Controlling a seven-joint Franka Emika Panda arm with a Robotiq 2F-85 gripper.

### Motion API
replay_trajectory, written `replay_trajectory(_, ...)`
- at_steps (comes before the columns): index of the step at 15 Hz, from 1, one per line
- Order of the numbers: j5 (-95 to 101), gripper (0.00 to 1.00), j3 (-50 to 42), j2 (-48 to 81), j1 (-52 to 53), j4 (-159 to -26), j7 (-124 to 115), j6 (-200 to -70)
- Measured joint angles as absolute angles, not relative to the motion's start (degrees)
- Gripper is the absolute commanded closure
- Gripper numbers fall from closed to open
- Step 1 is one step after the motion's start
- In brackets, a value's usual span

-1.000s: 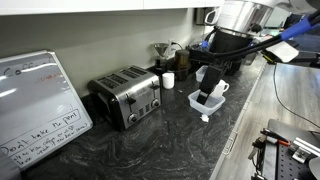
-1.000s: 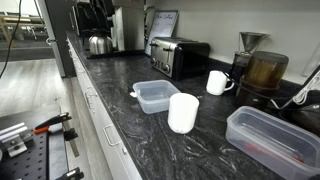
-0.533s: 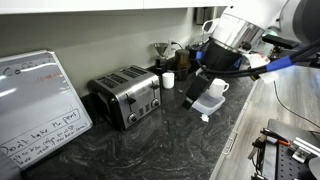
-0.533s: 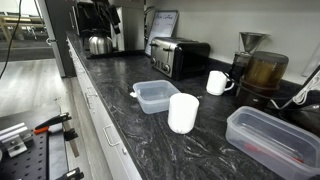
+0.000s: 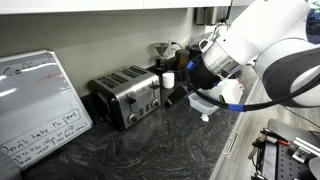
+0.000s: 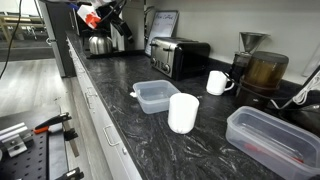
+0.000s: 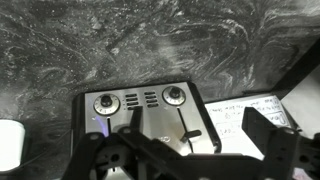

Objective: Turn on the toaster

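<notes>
pincer (image 7: 190,140) dark, blurred — partly covers toaster (image 7: 140,100)

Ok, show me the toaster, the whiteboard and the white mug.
toaster (image 5: 143,100), in an exterior view, steel front face.
whiteboard (image 5: 35,95), in an exterior view, white writing surface.
white mug (image 6: 216,83), in an exterior view, side wall.

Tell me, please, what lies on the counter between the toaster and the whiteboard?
Nothing. In an exterior view, the toaster and the leaning whiteboard stand side by side, and the narrow stretch of dark marbled counter between them is bare.
</notes>
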State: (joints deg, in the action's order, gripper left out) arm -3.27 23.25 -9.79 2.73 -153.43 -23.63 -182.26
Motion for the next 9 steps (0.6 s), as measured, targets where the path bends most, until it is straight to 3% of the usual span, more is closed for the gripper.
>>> replay_trajectory(5, 0.6, 0.0, 35.9, -12.5, -17.8, -153.5, -35.4, -183.8)
replay_trajectory(9, 0.7, 0.0, 38.3, -14.6, -19.9, -154.3, -37.3, -183.7)
